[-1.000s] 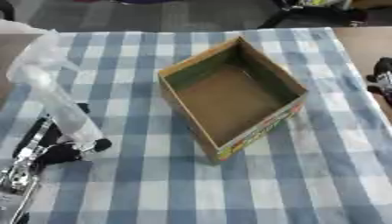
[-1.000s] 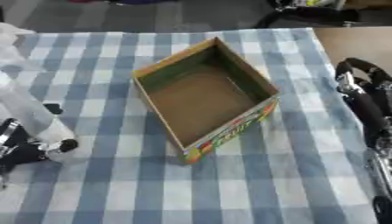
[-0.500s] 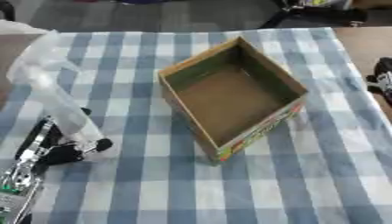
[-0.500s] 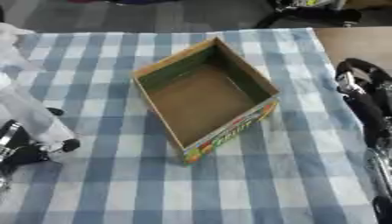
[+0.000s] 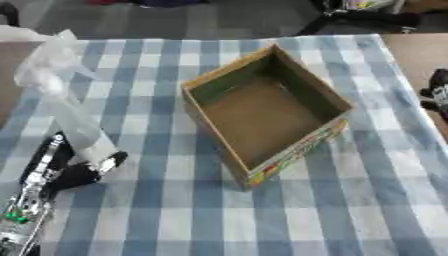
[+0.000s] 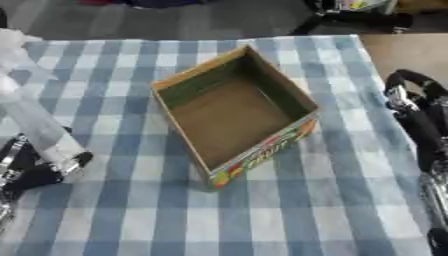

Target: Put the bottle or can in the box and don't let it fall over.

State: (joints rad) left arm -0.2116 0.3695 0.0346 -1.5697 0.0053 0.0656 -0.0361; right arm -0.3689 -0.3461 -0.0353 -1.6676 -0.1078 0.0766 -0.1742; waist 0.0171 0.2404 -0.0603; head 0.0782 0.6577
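A clear plastic bottle (image 5: 72,117) stands at the table's left, leaning with its top toward the far left. My left hand (image 5: 66,172) is shut round its base, the thumb showing black on the right side. The open cardboard box (image 5: 262,112) sits in the middle of the checked cloth, turned at an angle and empty, a hand's width to the right of the bottle. My right hand (image 6: 411,112) rests at the right edge, fingers relaxed and holding nothing.
The blue and white checked cloth (image 5: 350,210) covers the table. Crumpled clear plastic (image 5: 35,55) lies at the far left behind the bottle's top. Dark objects sit on the floor beyond the far edge (image 5: 359,17).
My left hand and the bottle have edged slightly to the right, toward the box. The box and my right hand have stayed put.
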